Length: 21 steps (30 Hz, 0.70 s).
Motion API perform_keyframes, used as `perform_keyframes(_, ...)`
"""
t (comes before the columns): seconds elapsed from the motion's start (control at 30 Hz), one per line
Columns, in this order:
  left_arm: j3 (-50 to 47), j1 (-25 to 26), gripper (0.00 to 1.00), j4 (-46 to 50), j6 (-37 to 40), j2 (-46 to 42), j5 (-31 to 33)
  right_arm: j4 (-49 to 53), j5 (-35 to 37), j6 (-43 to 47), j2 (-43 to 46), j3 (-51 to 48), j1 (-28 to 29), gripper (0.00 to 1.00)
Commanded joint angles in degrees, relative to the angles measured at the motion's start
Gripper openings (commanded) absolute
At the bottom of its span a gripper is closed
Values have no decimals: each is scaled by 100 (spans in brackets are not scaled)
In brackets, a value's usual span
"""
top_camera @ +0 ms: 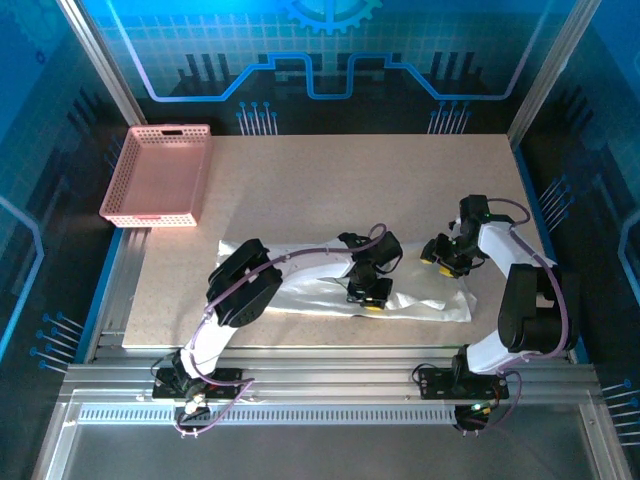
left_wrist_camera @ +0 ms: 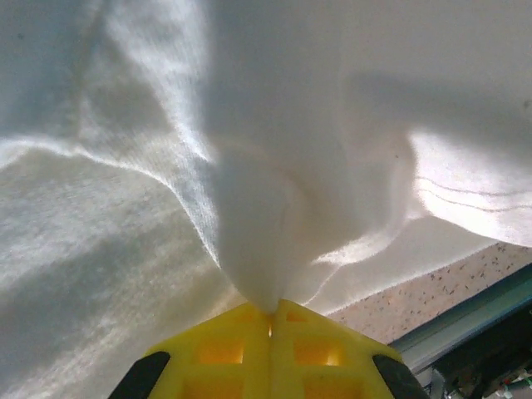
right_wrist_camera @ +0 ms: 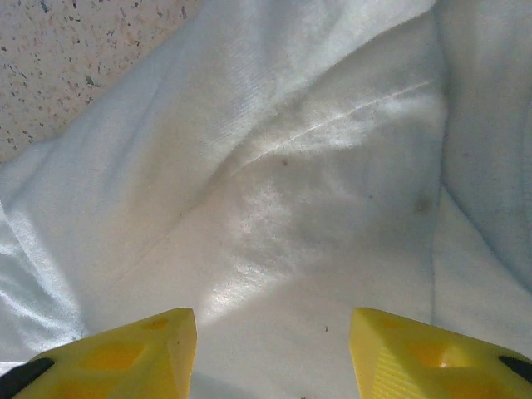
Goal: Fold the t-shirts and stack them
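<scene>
The white t-shirt (top_camera: 315, 297) lies folded into a long, slightly rumpled strip along the near edge of the table (top_camera: 350, 180), from the left part to the right part. The left gripper (left_wrist_camera: 270, 314) is clamped tight on a small peak of its fabric (a thin pinch, right at the fingertips). The right gripper (right_wrist_camera: 270, 332) hovers over the cloth near the shirt's right end, fingers apart and holding nothing. The likely trouble is that so shallow a bite could slip once the cloth takes weight. A pull from one arm alone would bunch the shirt or drag it over the near edge. The pink basket (top_camera: 170, 131) sits at the far left corner, well apart.
</scene>
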State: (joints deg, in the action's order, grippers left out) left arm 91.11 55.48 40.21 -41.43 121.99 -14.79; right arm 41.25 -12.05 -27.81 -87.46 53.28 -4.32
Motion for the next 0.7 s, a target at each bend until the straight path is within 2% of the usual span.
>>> perform_keyframes(0.0, -211, -33, 0, 150, 194, -288, -19, 33, 9, -6, -26, -25, 80, 53)
perform_keyframes(0.5, -518, -90, 0, 119, 273, -498, -38, -4, 280, -93, -17, -178, 246, 55)
perform_keyframes(0.6, -577, -90, 33, 11, 276, -662, -146, -47, 356, -75, -8, -173, 268, 55)
perform_keyframes(0.67, -561, -90, 43, -13, 270, -857, -209, -47, 377, -53, -1, -118, 273, 55)
